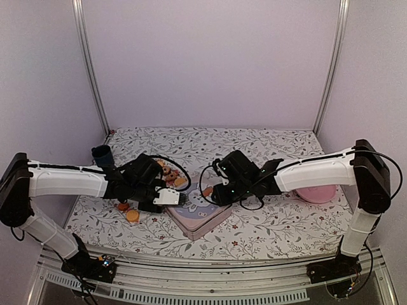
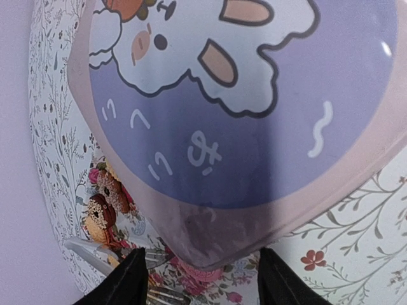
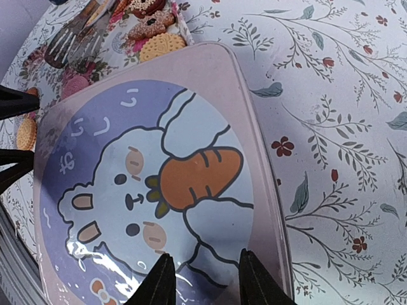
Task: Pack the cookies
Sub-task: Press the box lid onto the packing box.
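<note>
The pink square tin with a rabbit-and-carrot lid lies in the middle of the table. Loose orange-tan cookies lie left of it, and more are piled behind it. My left gripper is at the tin's left corner. In the left wrist view the left gripper is open, its fingers straddling that corner of the tin, with cookies to the left. My right gripper hangs open over the lid, nothing between its fingers. A tan cookie lies beyond the tin.
A large pink plate sits at the right under the right arm. A dark cup stands at the back left. Metal forks rest on a rose-patterned surface next to the cookie pile. A flowered cloth covers the table.
</note>
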Available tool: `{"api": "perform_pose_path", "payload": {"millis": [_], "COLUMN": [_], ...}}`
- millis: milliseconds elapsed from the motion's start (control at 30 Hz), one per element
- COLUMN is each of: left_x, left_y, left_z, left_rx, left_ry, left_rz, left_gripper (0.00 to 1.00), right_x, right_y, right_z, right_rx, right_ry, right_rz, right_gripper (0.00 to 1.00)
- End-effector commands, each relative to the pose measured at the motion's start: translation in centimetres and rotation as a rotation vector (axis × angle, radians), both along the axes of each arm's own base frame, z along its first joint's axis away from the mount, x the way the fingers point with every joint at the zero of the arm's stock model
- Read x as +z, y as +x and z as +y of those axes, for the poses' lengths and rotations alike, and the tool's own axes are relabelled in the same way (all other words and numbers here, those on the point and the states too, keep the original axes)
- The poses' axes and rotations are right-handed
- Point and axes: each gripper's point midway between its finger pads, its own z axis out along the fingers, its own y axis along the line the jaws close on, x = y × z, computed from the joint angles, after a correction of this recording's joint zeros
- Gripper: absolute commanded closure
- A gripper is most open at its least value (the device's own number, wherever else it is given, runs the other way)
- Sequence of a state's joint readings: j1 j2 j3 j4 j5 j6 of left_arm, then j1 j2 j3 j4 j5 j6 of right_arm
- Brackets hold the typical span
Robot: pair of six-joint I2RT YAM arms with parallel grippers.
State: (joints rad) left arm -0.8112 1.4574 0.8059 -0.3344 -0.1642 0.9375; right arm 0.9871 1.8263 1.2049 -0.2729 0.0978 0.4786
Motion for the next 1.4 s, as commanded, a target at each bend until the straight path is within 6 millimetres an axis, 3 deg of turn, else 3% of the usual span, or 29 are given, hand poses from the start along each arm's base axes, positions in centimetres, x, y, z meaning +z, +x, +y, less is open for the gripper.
{"api": "perform_pose_path", "payload": {"millis": [0, 233, 433, 667, 900, 1067, 1367], "left_x": [1.3, 1.5, -0.1, -0.4, -0.4, -0.3, 0.2], "left_y": [0.1, -0.3, -0.2, 0.5, -0.1, -0.9, -1.9], "left_z": [-0.2, 0.1, -0.3, -0.8, -1.6, -2.2, -2.3], "left_rx": [0.008, 0.023, 0.024, 0.034, 0.008, -0.032, -0.101], "left_ry": [-0.041, -0.077, -0.057, -0.069, -0.080, -0.076, -0.081], "left_rz": [-0.002, 0.065, 0.117, 0.156, 0.181, 0.177, 0.142], "left_gripper": [0.39, 0.32, 0.33, 0.39, 0.42, 0.42, 0.41], "right_x": [-0.5, 0.3, 1.0, 5.1, 8.5, 8.9, 7.3], "right_y": [-1.0, -1.7, -1.9, -1.1, 0.2, 1.2, 2.0], "right_z": [-2.2, -3.7, -4.1, -3.1, -0.7, 1.3, 3.0], "right_rx": [-0.039, -0.066, -0.074, -0.065, -0.026, -0.001, 0.028], "right_ry": [-0.019, -0.016, -0.013, 0.057, 0.118, 0.137, 0.162], "right_rz": [0.026, 0.025, 0.022, -0.035, -0.085, -0.084, -0.028], "right_gripper": [0.63, 0.63, 0.63, 0.63, 0.62, 0.62, 0.62]}}
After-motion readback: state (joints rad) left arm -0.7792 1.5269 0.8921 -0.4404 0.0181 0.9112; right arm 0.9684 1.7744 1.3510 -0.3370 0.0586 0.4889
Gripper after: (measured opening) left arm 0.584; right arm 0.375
